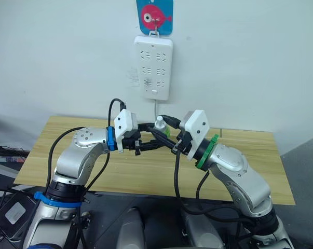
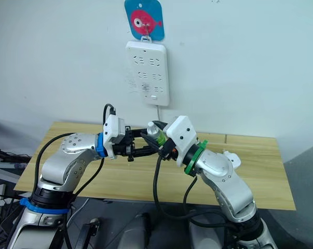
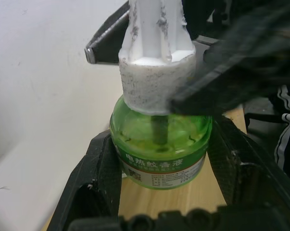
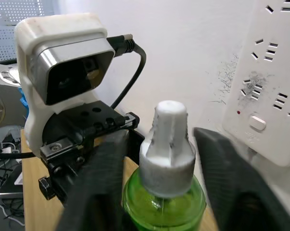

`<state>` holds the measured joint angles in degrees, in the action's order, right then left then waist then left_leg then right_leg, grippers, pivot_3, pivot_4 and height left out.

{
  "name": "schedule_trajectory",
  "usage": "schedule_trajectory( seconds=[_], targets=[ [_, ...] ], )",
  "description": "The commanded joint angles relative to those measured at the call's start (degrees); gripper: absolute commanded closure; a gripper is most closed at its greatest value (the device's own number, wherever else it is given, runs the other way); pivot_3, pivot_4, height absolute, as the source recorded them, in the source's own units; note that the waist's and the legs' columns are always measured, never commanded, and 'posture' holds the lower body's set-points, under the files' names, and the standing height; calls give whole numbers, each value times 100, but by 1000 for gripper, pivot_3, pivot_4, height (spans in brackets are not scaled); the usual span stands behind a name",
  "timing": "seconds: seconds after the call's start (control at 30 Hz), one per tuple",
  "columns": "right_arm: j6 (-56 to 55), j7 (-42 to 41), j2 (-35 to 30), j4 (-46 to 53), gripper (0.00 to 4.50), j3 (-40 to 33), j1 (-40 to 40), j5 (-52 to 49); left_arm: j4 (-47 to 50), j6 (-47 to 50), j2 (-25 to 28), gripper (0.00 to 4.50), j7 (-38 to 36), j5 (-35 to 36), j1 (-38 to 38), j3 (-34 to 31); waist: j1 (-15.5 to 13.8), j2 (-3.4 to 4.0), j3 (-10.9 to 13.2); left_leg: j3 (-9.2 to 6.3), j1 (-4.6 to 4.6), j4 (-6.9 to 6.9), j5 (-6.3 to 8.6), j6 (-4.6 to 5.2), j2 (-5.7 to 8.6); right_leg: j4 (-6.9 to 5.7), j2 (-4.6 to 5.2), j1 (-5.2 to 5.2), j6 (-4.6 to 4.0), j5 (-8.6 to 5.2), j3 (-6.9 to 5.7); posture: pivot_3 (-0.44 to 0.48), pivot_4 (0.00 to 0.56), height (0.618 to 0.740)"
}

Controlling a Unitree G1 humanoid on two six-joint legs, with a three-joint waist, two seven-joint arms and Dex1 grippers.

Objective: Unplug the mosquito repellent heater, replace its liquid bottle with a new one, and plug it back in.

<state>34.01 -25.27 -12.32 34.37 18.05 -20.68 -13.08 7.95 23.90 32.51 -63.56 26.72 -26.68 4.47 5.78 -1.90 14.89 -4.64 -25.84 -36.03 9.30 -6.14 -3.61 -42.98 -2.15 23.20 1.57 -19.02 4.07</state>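
Note:
The liquid bottle [image 1: 160,125], green with a white cap [image 3: 157,79], is held in the air above the wooden table [image 1: 249,171], between both arms. My left gripper [image 1: 155,134] is shut on its green body [image 3: 159,144], one finger on each side. From the other side my right gripper [image 1: 162,127] is closing around the white cap [image 4: 167,144]. A small rounded white piece that looks like the mosquito repellent heater [image 2: 230,157] lies on the table beyond my right forearm, partly hidden.
A long white power strip [image 1: 152,67] hangs on the wall above the table from a blue hook with a pink fish [image 1: 154,16]. None of its sockets holds a plug. Its cord runs down behind the bottle.

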Motion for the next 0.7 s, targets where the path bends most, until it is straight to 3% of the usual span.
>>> schedule_trajectory(
  seconds=[0.03,0.17,0.3,0.4,0.5,0.53,0.7],
  targets=[
    [-107,-401,-106,86,3448,-93,-99,-338,242,-71,124,2163,-189,95,25,-20,-4,0,0,0,0,0,0,0,0,0,0,0,0,0,0,-128,197,704],
    [-260,-1480,-554,-224,3427,-237,-359,-901,385,100,307,2163,-519,305,100,-17,0,0,0,0,1,2,0,0,-1,0,-1,0,0,0,-1,-123,201,704],
    [-763,-4205,-1542,-1784,3427,-18,-1588,-1342,559,100,670,2164,-1123,425,161,84,10,2,2,4,4,-2,0,2,0,1,-2,-3,2,-1,1,-99,203,704],
    [-376,-4709,-1750,-2056,3427,12,-2074,-1666,538,118,681,2164,-1119,463,124,56,-8,1,1,-1,6,2,1,3,-3,3,-4,-5,-2,-2,-6,-99,203,704],
    [-191,-4600,-1764,-2022,3427,-170,-2122,-1817,532,55,639,2164,-1055,437,134,5,-64,1,1,0,1,8,2,5,-3,3,-3,-3,-10,-6,-10,-91,203,704],
    [-228,-4536,-1797,-1981,2694,-248,-2066,-1806,534,49,626,2164,-1027,444,146,-7,-75,1,1,0,0,8,2,5,-3,5,-3,-2,-11,-6,-11,-94,202,704],
    [-89,-4012,-2181,-1443,939,-882,-1625,-1883,385,-286,486,2165,-908,300,215,11,-92,1,1,5,-1,3,2,5,1,5,4,-3,-10,-6,-7,-118,197,704]
  ],
)
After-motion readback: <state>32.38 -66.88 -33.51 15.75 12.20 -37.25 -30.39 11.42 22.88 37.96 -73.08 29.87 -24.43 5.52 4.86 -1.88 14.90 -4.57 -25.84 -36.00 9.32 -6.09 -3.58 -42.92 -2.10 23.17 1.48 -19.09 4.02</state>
